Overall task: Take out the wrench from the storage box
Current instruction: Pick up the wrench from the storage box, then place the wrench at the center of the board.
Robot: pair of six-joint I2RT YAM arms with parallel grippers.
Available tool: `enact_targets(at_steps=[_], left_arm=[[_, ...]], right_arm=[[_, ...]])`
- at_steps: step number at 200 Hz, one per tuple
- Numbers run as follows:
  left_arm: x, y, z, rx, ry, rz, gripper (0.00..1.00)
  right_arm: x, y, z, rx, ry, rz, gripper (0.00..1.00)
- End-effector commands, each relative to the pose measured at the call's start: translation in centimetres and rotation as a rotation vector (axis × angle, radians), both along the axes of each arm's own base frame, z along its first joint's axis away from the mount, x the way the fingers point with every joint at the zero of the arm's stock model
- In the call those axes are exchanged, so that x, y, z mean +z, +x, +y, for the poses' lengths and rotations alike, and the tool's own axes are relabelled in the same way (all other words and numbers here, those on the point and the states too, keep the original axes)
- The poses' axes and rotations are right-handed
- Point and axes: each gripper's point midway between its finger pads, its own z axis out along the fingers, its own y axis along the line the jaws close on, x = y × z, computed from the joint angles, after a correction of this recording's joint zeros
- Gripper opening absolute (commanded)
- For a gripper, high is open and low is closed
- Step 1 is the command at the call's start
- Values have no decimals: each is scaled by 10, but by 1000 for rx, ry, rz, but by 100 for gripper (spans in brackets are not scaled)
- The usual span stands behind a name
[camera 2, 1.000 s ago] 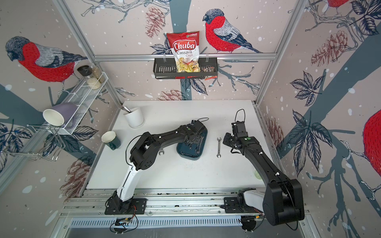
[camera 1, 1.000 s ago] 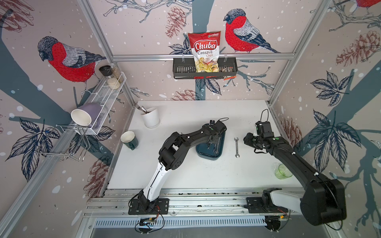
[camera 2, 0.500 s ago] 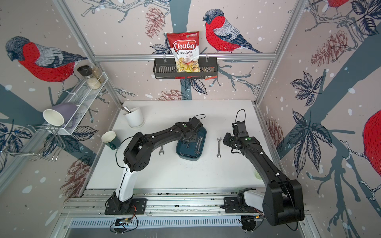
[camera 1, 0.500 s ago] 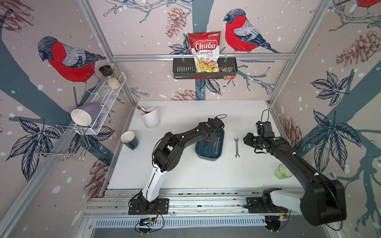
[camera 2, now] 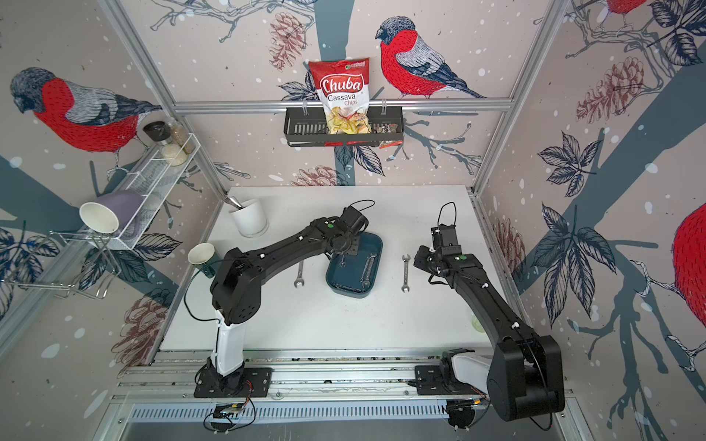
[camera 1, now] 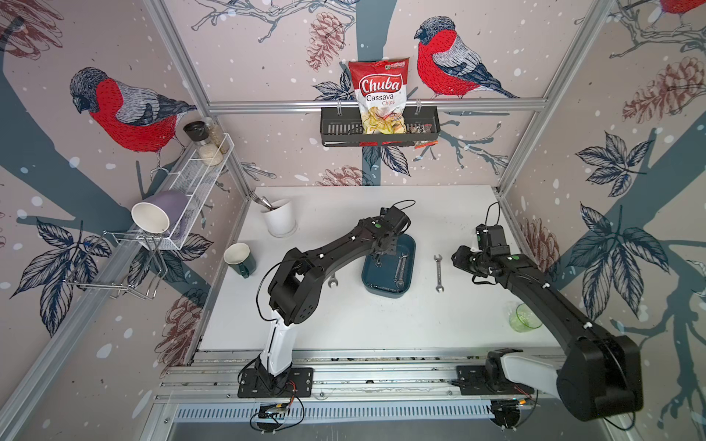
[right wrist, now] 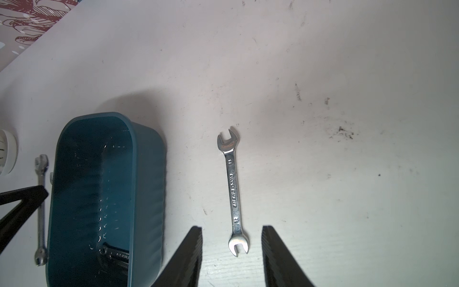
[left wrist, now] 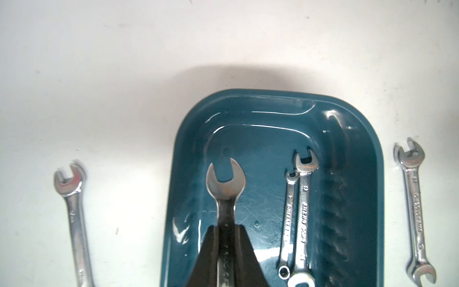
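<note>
The left claw (left wrist: 226, 229) is pinched shut on the shank of the wrench (left wrist: 225, 184), its head poking forward over the floor of the storage box (left wrist: 357, 139) — gripped mid-length, I'd guess, so it lifts level past the low wall. Three other wrenches (left wrist: 301, 213) lie inside, two side by side and one along the near end. The right claw (right wrist: 232, 229) hangs part-open and empty above a loose wrench (right wrist: 233, 188) on the counter (right wrist: 323, 74) — parked clear.

At my counter's (camera 1: 382, 328) far left corner stands a white pot (camera 1: 280, 225) holding a metal utensil (camera 1: 263, 201). A dark green mug (camera 1: 238, 256) sits by the left edge and a green glass (camera 1: 525, 317) by the right.
</note>
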Motion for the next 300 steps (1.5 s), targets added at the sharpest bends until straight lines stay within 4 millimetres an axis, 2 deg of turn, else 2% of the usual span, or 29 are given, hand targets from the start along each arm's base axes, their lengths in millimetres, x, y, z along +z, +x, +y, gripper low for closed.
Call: enact_targets(at_steps=[1,32,44,60,97,137,160,175,195,217,250,273,300], left_arm=[[13,6,32,52,30,-29,9],[7,8,82,137,23,-27,9],[-5,5,99,166,20,-12,10],[-27,-1,113,191,9,17,10],[-76,-18,114,187,-14,94,10],[-98,-25,115,186,-14,120,10],[-105,-28,116,182,-16,129,11],[-107,-29,116,182,-20,135,13],[-106,-30,115,177,-27,136,16],[-96,-31,117,180,-44,122,28],[-68,-31,129,198,-78,84,38],[-44,-32,141,218,-115,44,39],[-18,-36,145,223,-163,-4,41]], right_arm=[[2,0,2,15,2,-10,45],[13,1,10,20,49,-25,45],[18,1,17,28,68,-32,45],[30,1,38,58,85,-53,45],[52,-1,97,131,118,-71,46],[37,-5,159,195,89,-5,46],[19,-6,182,206,43,40,46],[6,-3,190,202,8,66,46],[-7,3,198,195,-30,96,47],[-15,10,207,186,-55,110,47],[-35,19,212,152,-105,151,50],[-47,24,210,113,-148,174,55],[-67,27,208,73,-181,219,56]])
